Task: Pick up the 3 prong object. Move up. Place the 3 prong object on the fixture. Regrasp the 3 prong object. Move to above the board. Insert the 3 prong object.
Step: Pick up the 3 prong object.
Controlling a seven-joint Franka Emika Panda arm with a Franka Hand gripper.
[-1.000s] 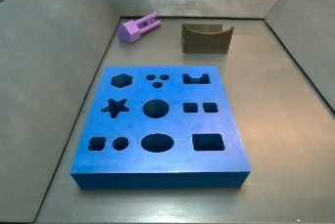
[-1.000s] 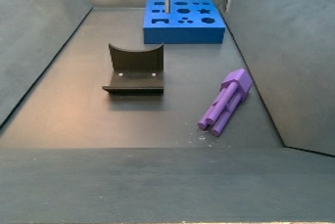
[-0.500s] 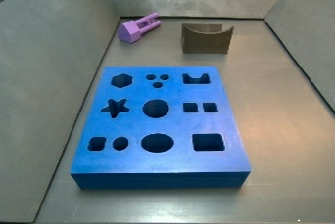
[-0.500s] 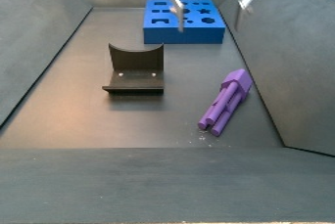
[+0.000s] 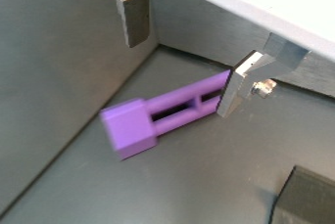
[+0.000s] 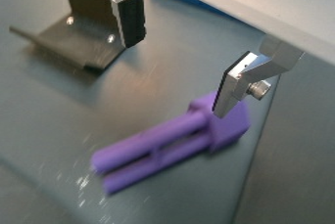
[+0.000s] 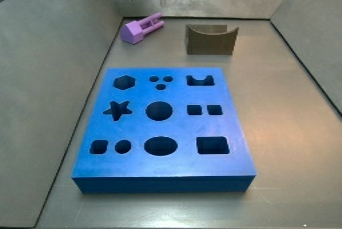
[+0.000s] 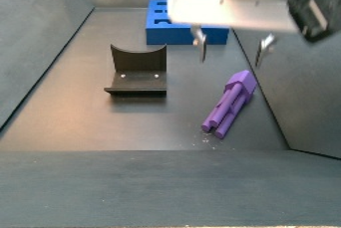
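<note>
Overhead, the end effector (image 8: 230, 53) hangs with its fingers (image 5: 135, 18) spread apart and holding nothing, above the 3 prong object (image 8: 228, 102), which lies flat on the grey bench (image 8: 120, 132) close to a side wall. The olive-brown fixture (image 8: 136, 70) stands beside the purple piece but apart from it; the blue board (image 7: 162, 118) lies farther off. No lettering is legible on anything.
</note>
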